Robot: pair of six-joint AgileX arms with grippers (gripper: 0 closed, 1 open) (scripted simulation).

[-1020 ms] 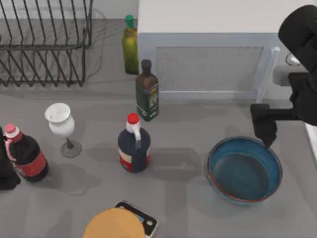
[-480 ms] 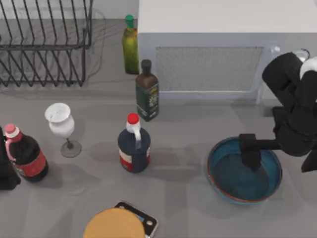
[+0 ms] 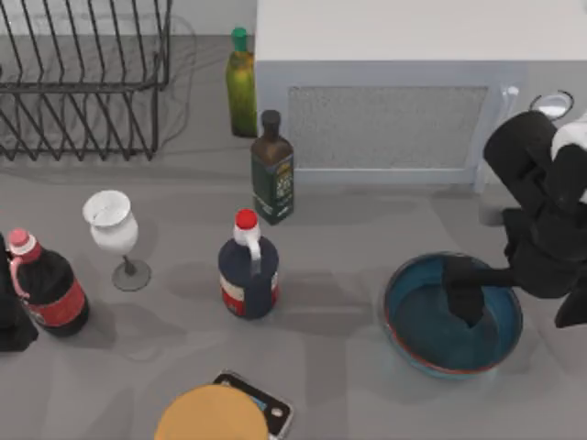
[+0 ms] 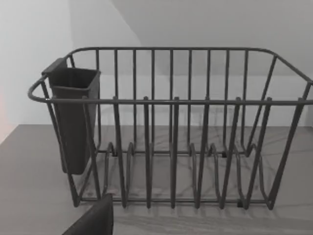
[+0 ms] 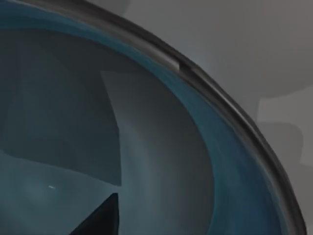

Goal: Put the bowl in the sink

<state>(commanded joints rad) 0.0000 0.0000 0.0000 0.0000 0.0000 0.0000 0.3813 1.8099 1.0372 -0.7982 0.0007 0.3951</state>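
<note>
The right tool (image 3: 465,298) hangs over the bowl (image 3: 417,335), its tip down inside the teal hollow, toward the rim nearest the white cabinet (image 3: 394,92). Whether its fingers are spread or pressed together cannot be told. In the right wrist view the bowl (image 5: 161,147) lies just below the tool, and a dark fingertip (image 5: 100,220) shows above its inside. The bowl rests on the grey surface (image 3: 348,238), at its right side.

To the tool's left stand a red-capped jug (image 3: 248,270) and a dark bottle (image 3: 272,170); farther left are a white glass (image 3: 115,234) and a red-labelled bottle (image 3: 46,284). A green bottle (image 3: 241,82) stands beside the cabinet.

The left arm (image 3: 11,316) is parked at the left edge of the surface; its wrist view faces a wire rack (image 4: 171,147).
</note>
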